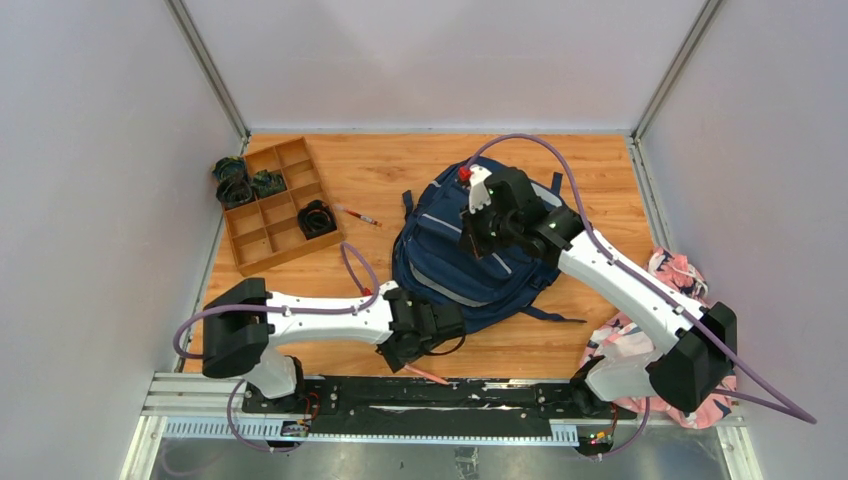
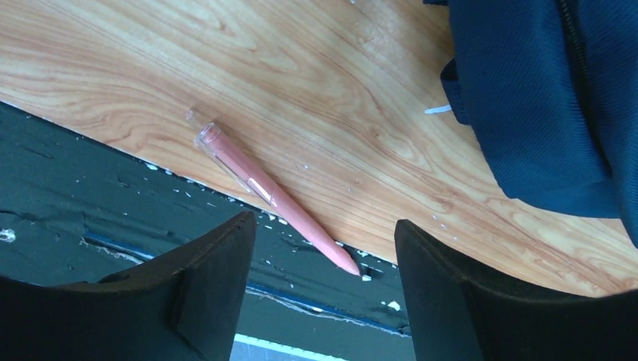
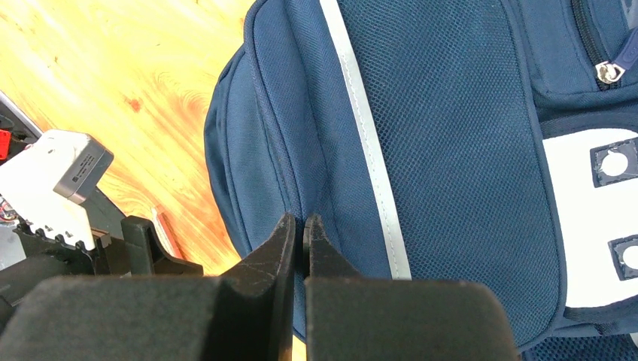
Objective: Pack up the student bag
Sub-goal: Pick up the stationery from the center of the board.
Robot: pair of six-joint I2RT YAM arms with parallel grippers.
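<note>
Wooden tabletop [image 1: 400, 165] between grey walls carries the navy backpack [image 1: 450, 270] lying flat near its middle, with a compartment tray [image 1: 262, 232] at the far left and a pink patterned cloth [image 1: 690, 275] at the right edge. Low by the near edge, beside the bag's corner, the left gripper [image 2: 323, 248] has its jaws wide apart and empty, a pink pen [image 2: 271, 197] lying below them. Over the backpack, the right gripper [image 3: 297, 233] has its jaws pressed together, the bag's navy fabric pinched between them.

Navy grey-striped student bag [image 1: 432, 262] flat on wooden table [image 1: 380, 175]
</note>
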